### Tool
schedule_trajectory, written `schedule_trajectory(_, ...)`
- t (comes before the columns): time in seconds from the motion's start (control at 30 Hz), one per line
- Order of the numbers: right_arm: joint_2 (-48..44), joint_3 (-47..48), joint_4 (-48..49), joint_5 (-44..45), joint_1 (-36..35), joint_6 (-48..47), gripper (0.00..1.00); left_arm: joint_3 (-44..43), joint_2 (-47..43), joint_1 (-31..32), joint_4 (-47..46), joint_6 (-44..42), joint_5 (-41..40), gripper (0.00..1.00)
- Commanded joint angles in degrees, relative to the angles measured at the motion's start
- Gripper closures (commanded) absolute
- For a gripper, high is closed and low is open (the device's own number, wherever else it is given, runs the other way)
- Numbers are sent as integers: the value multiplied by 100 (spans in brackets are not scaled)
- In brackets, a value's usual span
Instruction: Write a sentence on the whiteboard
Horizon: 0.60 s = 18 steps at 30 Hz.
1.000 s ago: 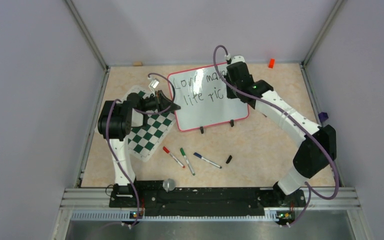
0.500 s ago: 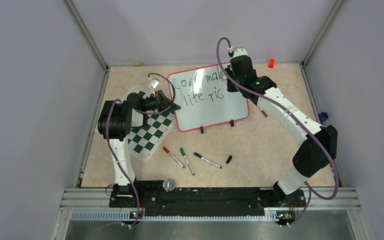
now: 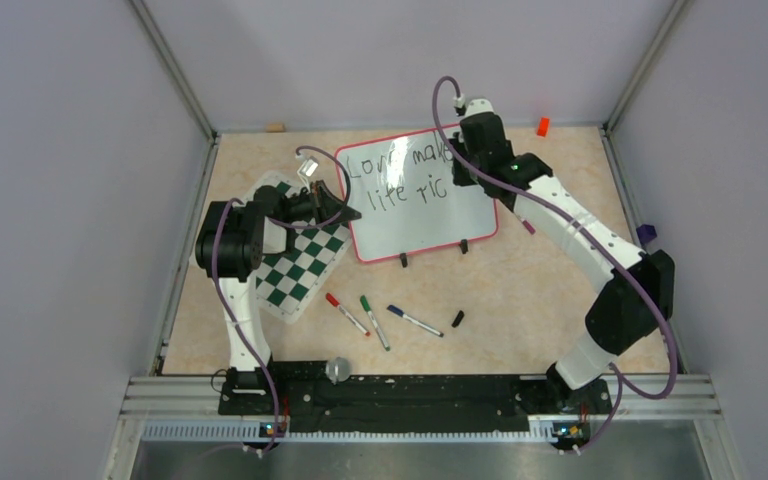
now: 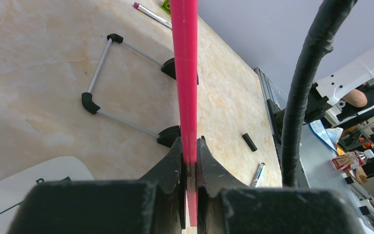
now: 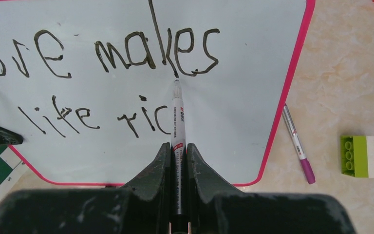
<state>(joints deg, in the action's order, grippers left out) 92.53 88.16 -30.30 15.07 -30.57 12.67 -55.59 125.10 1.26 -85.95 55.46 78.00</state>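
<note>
- Right hand (image 5: pixel 177 148) clenched around a marker (image 5: pixel 177 109), its tip just under "makes".
- The sentence (image 5: pixel 126 53) shows "ove makes" over "life ric", with "ric" just left of the marker.
- Left hand (image 4: pixel 189 146) pinches the whiteboard (image 4: pixel 185 58) by its red edge, over the worktop (image 4: pixel 53 73).

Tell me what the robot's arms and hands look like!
The left arm and right arm are white tubes with chunky black joints. A thin purple cable loops along each one, and a tiny green light glows on the right one. The left hand and right hand are black, each with two wedge-shaped fingers.
</note>
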Motion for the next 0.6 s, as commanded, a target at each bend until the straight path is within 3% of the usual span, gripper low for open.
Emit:
schedule_trajectory(0.0, -76, -131, 119, -30, 42, 82, 100, 84, -191, 9, -686, -519, 190, 100)
schedule_trajectory(0.57, -1, -371, 245, 64, 42, 89, 100, 79, -199, 10, -686, -518, 190, 100)
